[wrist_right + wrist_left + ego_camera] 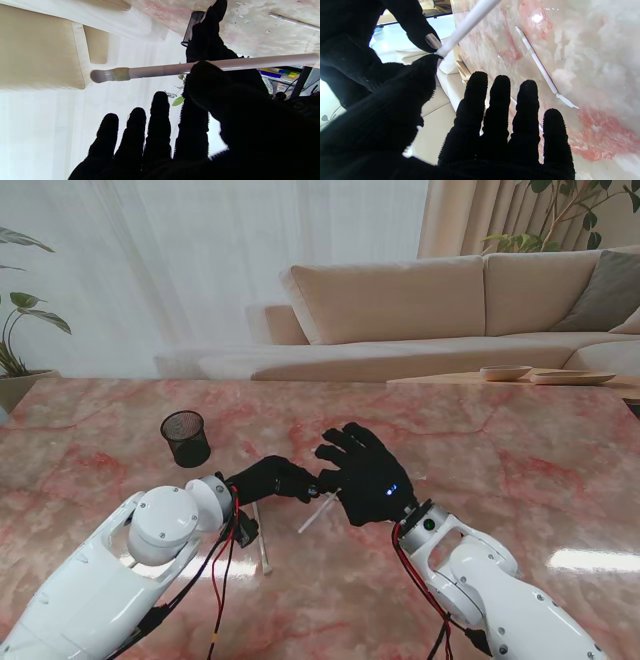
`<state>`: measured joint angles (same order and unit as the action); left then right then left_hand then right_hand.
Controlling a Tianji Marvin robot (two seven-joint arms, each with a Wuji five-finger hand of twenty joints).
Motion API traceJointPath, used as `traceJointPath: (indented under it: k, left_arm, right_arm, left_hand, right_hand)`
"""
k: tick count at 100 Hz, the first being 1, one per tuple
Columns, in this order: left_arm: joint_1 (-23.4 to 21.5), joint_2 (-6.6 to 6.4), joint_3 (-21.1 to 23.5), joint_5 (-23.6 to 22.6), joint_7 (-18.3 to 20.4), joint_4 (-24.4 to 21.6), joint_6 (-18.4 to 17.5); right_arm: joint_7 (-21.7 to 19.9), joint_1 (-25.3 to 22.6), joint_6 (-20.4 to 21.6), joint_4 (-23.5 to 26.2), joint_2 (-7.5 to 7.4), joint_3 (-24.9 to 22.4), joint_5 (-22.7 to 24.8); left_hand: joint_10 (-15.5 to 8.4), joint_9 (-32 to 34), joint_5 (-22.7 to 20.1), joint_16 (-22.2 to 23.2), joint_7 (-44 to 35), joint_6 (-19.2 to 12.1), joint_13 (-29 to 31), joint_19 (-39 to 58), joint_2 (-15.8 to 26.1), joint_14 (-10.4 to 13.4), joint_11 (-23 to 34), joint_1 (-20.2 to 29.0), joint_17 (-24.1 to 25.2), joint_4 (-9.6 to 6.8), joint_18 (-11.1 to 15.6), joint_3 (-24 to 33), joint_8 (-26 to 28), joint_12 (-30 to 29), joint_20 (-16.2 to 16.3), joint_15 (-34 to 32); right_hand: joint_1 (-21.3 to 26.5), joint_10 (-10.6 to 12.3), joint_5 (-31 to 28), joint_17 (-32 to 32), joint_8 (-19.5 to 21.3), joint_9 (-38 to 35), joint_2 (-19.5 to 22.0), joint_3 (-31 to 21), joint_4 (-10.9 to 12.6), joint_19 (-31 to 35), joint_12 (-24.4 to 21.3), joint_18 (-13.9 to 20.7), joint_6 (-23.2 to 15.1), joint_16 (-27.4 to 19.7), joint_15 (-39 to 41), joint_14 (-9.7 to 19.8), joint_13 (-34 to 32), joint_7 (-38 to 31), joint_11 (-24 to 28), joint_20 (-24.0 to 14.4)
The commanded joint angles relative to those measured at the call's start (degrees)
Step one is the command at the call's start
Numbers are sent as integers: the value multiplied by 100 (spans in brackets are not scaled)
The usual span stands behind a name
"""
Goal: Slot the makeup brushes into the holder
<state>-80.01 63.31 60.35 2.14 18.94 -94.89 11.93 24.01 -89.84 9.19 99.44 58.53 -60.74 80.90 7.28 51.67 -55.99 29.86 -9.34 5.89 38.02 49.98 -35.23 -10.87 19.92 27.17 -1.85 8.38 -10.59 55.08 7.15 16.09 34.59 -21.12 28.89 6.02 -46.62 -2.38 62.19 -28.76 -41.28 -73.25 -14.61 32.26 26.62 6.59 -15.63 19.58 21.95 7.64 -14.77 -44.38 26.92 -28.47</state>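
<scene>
Nearest to me, a second white makeup brush (262, 542) lies flat on the pink marble table (520, 460), just beside the left wrist and untouched — in the left wrist view it shows as a thin white stick with a flat pale tip (540, 67).

A little farther out, the two black-gloved hands meet over the table around the white makeup brush in hand (318, 514). The right hand (368, 472) pinches its handle between thumb and forefinger, the other three fingers spread and straight (160, 117); the right wrist view shows the long pale handle (175, 68) crossing the hand, its bristle end free. The left hand (278, 478) reaches in from the left, and its thumb tip (427, 65) touches the middle of the handle with its four fingers held open — a touch, by the look of it, not a grasp.

Such a brush should be light, stiff and rather smooth, so a thin pinch may let it swivel; I would hold it mid-handle, clear of the soft bristles, which crush easily.

Farthest off, to the left, the black mesh holder (185, 438) stands upright, well apart from both hands.
</scene>
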Motion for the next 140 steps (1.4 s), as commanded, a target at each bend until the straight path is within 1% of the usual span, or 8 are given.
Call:
traceJointPath:
  k: [1, 53, 57, 72, 83, 92, 101, 140]
  left_arm:
    - [60, 34, -48, 18, 74, 30, 59]
    - [269, 48, -306, 278, 260, 252, 73]
    - [278, 45, -316, 279, 275, 263, 60]
    - [297, 44, -344, 285, 293, 299, 23]
    - [286, 52, -347, 300, 271, 312, -19]
    - [278, 60, -355, 282, 229, 326, -62]
    - [257, 84, -355, 272, 131, 341, -108]
    - [233, 127, -378, 277, -32, 384, -228]
  right_arm:
    - [-44, 33, 54, -17, -16, 18, 30]
    - [8, 196, 167, -89, -41, 116, 95]
    - [3, 205, 170, -93, -41, 126, 91]
    - [-9, 237, 167, -109, -39, 168, 74]
    - [-9, 256, 155, -117, -38, 190, 75]
    - [-29, 261, 151, -114, -37, 197, 65]
    - [-34, 264, 155, -109, -37, 204, 67]
    - [-54, 272, 132, -99, -37, 218, 74]
  left_hand:
    - [-135, 227, -199, 88, -96, -203, 171, 237, -259, 97, 112, -163, 10, 110, -1, 191, 17, 9, -93, -161]
    - [-143, 485, -392, 175, -249, -337, 397, 390, -365, 118, 183, -93, -44, 137, 60, 206, 60, 29, -58, -308]
    - [-296, 561, -434, 193, -306, -380, 445, 407, -367, 134, 208, -41, -48, 130, 68, 196, 84, 36, -52, -340]
    - [-367, 784, -546, 281, -581, -521, 619, 485, -328, 174, 273, 176, -94, 80, 95, 117, 188, 48, -32, -455]
    - [-437, 1032, -605, 405, -1076, -704, 794, 642, -494, 201, 360, 619, -156, 511, 110, -296, 141, 61, 21, -592]
    - [-514, 1214, -557, 475, -1698, -844, 954, 771, -557, 238, 421, 916, -239, 568, 123, -543, -122, 64, 65, -680]
    - [-557, 1450, -419, 526, -2714, -982, 1122, 901, -597, 238, 451, 1230, -309, 482, 130, -894, -657, 135, 101, -783]
    - [-731, 2260, -599, 718, -3611, -1307, 1488, 1242, -498, 269, -37, 1561, -443, 365, 153, -854, -717, 731, 277, -1088]
  right_hand:
    - [164, 75, -473, 128, 283, -49, 230, -221, 85, -118, 58, 97, -544, 90, -90, 106, -56, -373, -69, -76]
    - [169, 80, -483, 137, 318, -64, 230, -221, 91, -145, 62, 92, -544, 88, -86, 110, -57, -337, -84, -71]
    - [167, 84, -484, 137, 321, -70, 228, -221, 92, -147, 63, 88, -545, 88, -85, 112, -62, -337, -84, -70]
    - [163, 72, -486, 139, 330, -63, 227, -221, 93, -155, 59, 84, -547, 86, -88, 109, -63, -334, -97, -67]
    - [163, 77, -479, 139, 331, -63, 231, -222, 96, -159, 54, 82, -547, 85, -91, 110, -64, -327, -108, -66]
    - [164, 63, -479, 139, 335, -94, 235, -213, 97, -163, 54, 83, -549, 83, -95, 106, -59, -323, -105, -65]
    - [160, 60, -476, 140, 336, -123, 232, -211, 101, -166, 54, 81, -549, 81, -98, 104, -60, -318, -96, -64]
    - [169, 46, -475, 143, 328, -159, 227, -193, 115, -172, 45, 71, -553, 78, -105, 96, -66, -302, -80, -64]
